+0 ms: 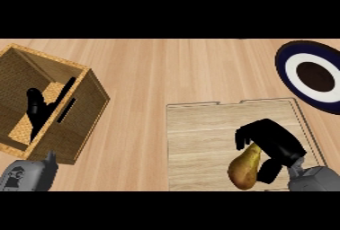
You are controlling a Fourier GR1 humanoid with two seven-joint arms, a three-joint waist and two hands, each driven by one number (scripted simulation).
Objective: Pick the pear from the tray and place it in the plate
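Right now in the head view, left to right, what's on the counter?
Left hand → wicker box → wooden tray → pear → right hand curled round the pear → plate.

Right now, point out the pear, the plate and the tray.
pear (243, 170), head view, its wide lower body.
plate (291, 71), head view, its dark blue rim.
tray (199, 148), head view, its bare wooden floor.
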